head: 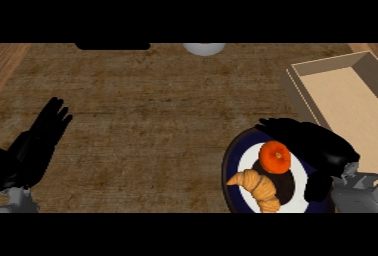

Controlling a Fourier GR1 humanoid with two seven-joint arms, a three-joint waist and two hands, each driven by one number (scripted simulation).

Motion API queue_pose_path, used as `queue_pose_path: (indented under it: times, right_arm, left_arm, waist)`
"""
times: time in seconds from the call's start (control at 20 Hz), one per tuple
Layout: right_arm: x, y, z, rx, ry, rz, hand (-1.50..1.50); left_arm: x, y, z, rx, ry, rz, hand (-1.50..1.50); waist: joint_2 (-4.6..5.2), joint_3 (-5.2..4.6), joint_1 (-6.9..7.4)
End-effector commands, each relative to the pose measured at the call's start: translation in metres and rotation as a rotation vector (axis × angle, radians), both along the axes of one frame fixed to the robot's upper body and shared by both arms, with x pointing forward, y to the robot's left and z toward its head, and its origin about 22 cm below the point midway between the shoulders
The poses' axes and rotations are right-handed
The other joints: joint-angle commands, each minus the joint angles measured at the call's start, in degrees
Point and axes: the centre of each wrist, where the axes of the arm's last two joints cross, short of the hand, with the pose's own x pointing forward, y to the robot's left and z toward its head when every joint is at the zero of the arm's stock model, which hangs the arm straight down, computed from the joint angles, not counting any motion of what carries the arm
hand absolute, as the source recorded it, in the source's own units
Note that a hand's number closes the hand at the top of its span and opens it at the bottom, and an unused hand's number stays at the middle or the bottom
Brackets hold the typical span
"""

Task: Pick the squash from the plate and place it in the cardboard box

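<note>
An orange round squash (275,156) lies on a white plate with a dark blue rim (233,159) at the lower right. A croissant (258,187) lies beside it on the same plate. My right hand (317,145) hovers over the plate's right side, fingers curved around the squash's far side and thumb low beside it, not closed on it. The cardboard box (347,95) stands open at the right edge, just beyond the plate. My left hand (37,145) rests open at the left edge, fingers up.
A white round object (204,48) sits at the counter's far edge, next to a dark shape (112,46). The brown counter top (148,115) stretches between the two hands. A wooden strip (11,57) shows at the upper left.
</note>
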Motion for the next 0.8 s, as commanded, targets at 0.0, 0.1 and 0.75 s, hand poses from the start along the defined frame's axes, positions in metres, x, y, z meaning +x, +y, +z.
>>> queue_pose_path:
  times: [0.0, 0.1, 0.75]
  right_arm:
    - [0.007, 0.001, -0.02, -0.024, 0.014, -0.011, -1.5]
    - [0.016, 0.001, -0.021, -0.033, 0.007, 0.005, -1.5]
    - [0.026, -0.002, -0.056, -0.077, 0.037, -0.02, -1.5]
  left_arm:
    - [0.015, 0.008, 0.008, -0.003, -0.018, 0.007, 0.0]
    - [-0.005, 0.002, 0.001, -0.009, -0.008, -0.008, 0.0]
    - [-0.005, 0.014, -0.005, -0.01, 0.028, -0.01, 0.0]
  waist:
    - [0.05, 0.0, 0.0]
    - [0.02, 0.0, 0.15]
    - [0.08, 0.0, 0.19]
